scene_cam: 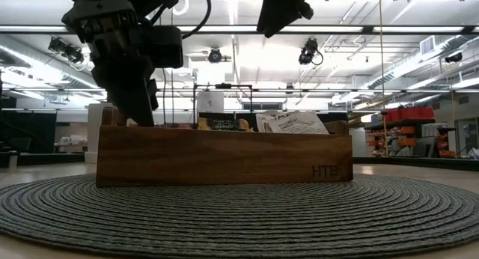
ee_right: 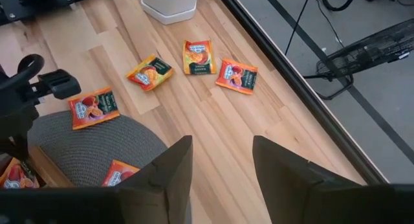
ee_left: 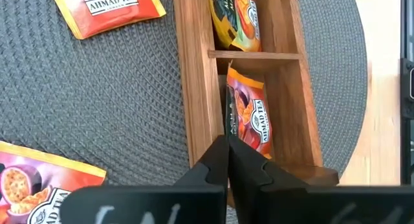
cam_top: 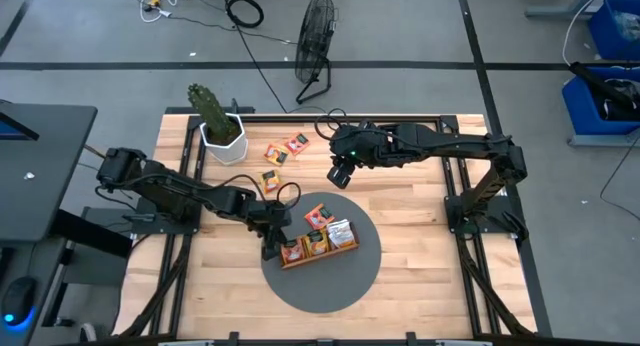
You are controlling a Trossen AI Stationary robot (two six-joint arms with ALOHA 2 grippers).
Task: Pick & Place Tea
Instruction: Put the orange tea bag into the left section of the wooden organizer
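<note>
A brown wooden divided tray (cam_top: 320, 257) lies on a round grey mat (cam_top: 320, 286). My left gripper (cam_top: 270, 248) reaches down into the tray's end compartment and is shut on an orange tea sachet (ee_left: 252, 117) standing on edge there. More sachets stand in the other compartments (ee_left: 236, 20). Two sachets lie flat on the mat (ee_left: 107, 7) (ee_left: 32, 185). Three more lie on the bare wood (ee_right: 199, 57) (ee_right: 237, 76) (ee_right: 150, 72). My right gripper (cam_top: 340, 176) hangs open, high over the table's far middle, with nothing between its fingers (ee_right: 174, 172). My left gripper pinches the sachet's thin edge (ee_left: 228, 120) between its two fingers, which come slanting down from above. The sachet stands upright inside the compartment, close to the tray's long wall (ee_left: 197, 94). The fingers hide how far back it reaches.
A cactus in a white pot (cam_top: 218, 126) stands at the table's far left corner. Another sachet (ee_right: 94, 107) lies at the mat's edge. A black fan (cam_top: 315, 41) and cables lie on the floor beyond the far edge. Bare wood stretches right of the mat.
</note>
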